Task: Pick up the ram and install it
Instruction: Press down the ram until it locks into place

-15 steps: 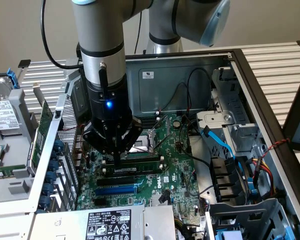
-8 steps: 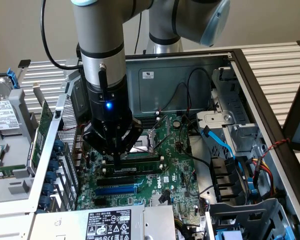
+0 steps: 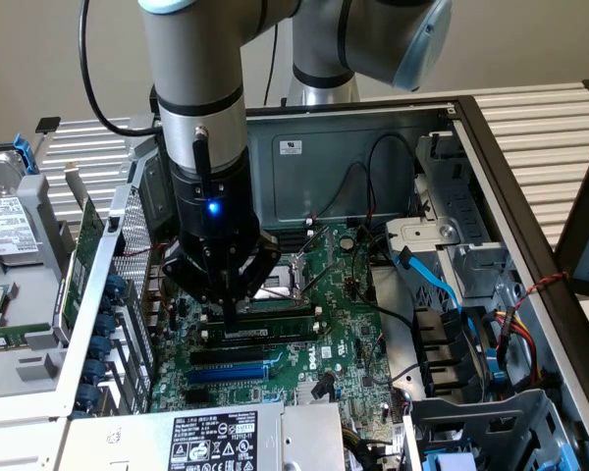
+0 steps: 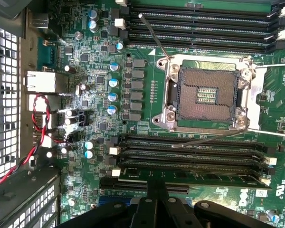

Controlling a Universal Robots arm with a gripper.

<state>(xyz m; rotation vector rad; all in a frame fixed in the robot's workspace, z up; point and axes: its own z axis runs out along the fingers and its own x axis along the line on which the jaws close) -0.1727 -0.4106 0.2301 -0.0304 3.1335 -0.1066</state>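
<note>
The ram [image 3: 275,319] is a long thin green stick standing in the black memory slot nearest the blue slot [image 3: 226,373], on the motherboard [image 3: 348,339] inside the open computer case. My gripper [image 3: 234,312] hangs straight down over the end of the stick that is at the exterior view's left. Its fingers are shut together, with their tips at the stick's top edge. In the wrist view the ram [image 4: 204,177] shows as a green strip along the slot, and my gripper [image 4: 155,192] sits right over it. Whether the tips press on the stick I cannot tell.
The bare processor socket [image 4: 206,92] lies between two banks of black memory slots [image 4: 194,152]. A drive cage with blue cables [image 3: 432,280] fills the exterior view's right. The power supply [image 3: 211,442] is in front, and a green card [image 3: 79,255] stands at the left. A red-black wire [image 4: 38,118] runs near the rear ports.
</note>
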